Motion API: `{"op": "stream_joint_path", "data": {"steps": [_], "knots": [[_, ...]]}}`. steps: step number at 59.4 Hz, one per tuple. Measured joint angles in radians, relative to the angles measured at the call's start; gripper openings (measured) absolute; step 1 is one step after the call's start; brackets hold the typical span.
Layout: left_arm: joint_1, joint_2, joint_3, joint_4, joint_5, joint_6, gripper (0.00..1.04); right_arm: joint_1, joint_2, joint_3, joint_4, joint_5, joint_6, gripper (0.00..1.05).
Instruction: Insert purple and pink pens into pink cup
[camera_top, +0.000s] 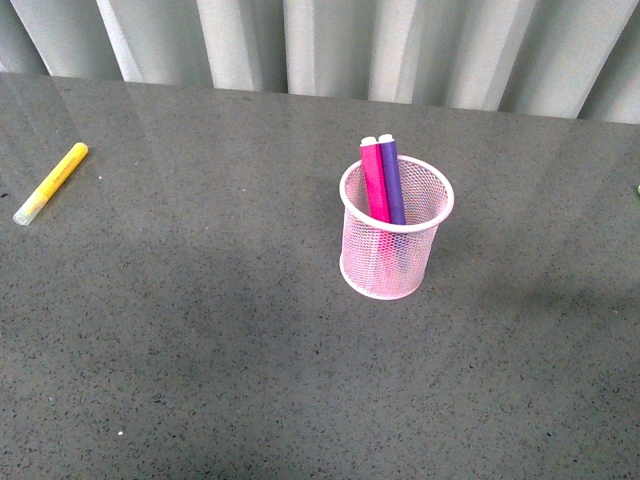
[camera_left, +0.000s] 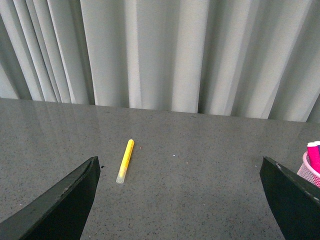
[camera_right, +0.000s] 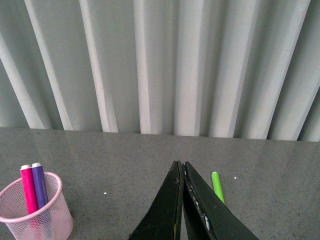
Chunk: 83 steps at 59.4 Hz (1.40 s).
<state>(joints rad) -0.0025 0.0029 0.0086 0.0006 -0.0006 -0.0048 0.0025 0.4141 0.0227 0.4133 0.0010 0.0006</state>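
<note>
The pink cup (camera_top: 396, 230) stands upright near the table's middle. Inside it the pink pen (camera_top: 374, 180) and the purple pen (camera_top: 391, 178) lean side by side against the far rim, their ends sticking out above it. Neither arm shows in the front view. In the left wrist view my left gripper (camera_left: 180, 167) is open and empty, with the cup's rim (camera_left: 306, 170) and pink pen (camera_left: 313, 153) at the edge. In the right wrist view my right gripper (camera_right: 181, 165) is shut on nothing, away from the cup (camera_right: 35, 212) with both pens (camera_right: 34, 192).
A yellow marker (camera_top: 50, 183) lies at the table's far left, also ahead of the left gripper as the yellow marker (camera_left: 125, 160). A green marker (camera_right: 217, 186) lies on the table just beyond the right fingers. White curtains (camera_top: 330, 45) hang behind the grey table (camera_top: 200, 330).
</note>
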Motion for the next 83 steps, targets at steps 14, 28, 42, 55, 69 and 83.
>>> {"op": "stream_joint_path", "data": {"steps": [14,28,42,55,69,83], "knots": [[0.0,0.0,0.0,0.0,0.0,0.0,0.98,0.0,-0.101,0.0,-0.098,0.0,0.0,0.03],[0.0,0.0,0.0,0.0,0.0,0.0,0.98,0.0,-0.205,0.0,-0.201,0.0,0.0,0.03],[0.0,0.0,0.0,0.0,-0.001,0.0,0.98,0.0,-0.39,0.0,-0.407,0.001,0.0,0.03],[0.0,-0.001,0.0,0.0,0.0,0.0,0.98,0.0,-0.41,0.0,-0.413,0.0,0.0,0.03],[0.0,-0.001,0.0,0.0,0.0,0.0,0.98,0.0,-0.41,0.0,-0.413,0.0,0.0,0.03],[0.0,-0.001,0.0,0.0,0.0,0.0,0.98,0.0,-0.41,0.0,-0.413,0.0,0.0,0.43]]}}
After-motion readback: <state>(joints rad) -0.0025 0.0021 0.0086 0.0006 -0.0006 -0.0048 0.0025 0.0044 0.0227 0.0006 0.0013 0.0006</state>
